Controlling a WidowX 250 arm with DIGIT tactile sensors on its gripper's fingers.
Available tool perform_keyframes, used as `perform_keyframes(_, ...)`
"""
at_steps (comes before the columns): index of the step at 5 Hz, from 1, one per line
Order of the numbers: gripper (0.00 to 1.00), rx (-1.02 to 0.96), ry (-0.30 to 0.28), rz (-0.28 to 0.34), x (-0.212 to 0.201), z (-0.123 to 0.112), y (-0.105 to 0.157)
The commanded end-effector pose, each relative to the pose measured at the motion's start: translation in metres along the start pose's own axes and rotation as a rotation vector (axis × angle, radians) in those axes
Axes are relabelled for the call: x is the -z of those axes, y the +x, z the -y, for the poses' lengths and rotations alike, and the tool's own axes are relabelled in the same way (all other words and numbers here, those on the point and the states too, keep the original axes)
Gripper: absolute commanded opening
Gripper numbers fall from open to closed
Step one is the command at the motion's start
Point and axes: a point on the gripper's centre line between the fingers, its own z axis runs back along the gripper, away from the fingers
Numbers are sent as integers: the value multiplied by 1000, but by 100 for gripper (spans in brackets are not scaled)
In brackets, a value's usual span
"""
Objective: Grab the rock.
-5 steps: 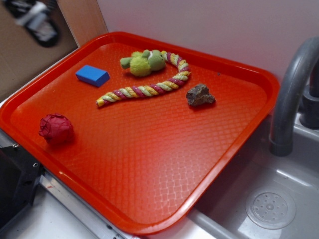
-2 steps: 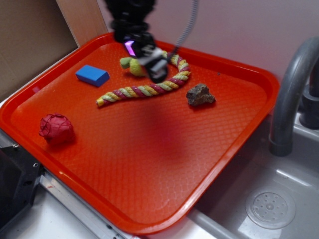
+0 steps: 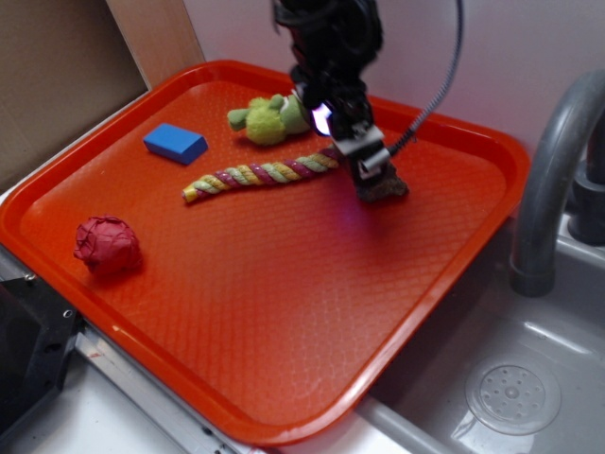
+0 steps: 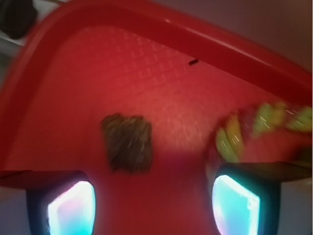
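Note:
The rock [image 3: 384,188] is a small jagged brown-grey stone on the red tray [image 3: 284,312], toward its back right. My gripper [image 3: 367,163] hangs just above it and covers its upper left part. In the wrist view the rock [image 4: 127,142] is blurred and lies ahead of the jaws, nearer the left finger. My gripper [image 4: 154,205] is open and empty, with red tray showing between the two lit fingers [image 4: 71,208].
A striped rope toy [image 3: 265,172] and a green plush toy [image 3: 269,119] lie left of the rock. A blue block [image 3: 175,143] and a red ball [image 3: 107,244] sit further left. A grey tap [image 3: 553,180] and sink [image 3: 510,392] are right of the tray.
My arm came in from the upper left, crossed over the plush and rope, and now hangs over the rock. Nothing on the tray has moved.

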Motion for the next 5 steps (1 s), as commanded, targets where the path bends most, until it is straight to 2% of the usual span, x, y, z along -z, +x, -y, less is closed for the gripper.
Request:
perform_keyframes(1,100,113,-9,-15,20,21,12)
perform_keyframes(2,100,165,-17,-29,25,35,9)
perform_keyframes(3,100,161,-24,-35,28,39,6)
perform_keyframes(4,0,135,-5,-33,31,38,6)
perform_keyframes(5,0,92,10,-34,29,33,6)
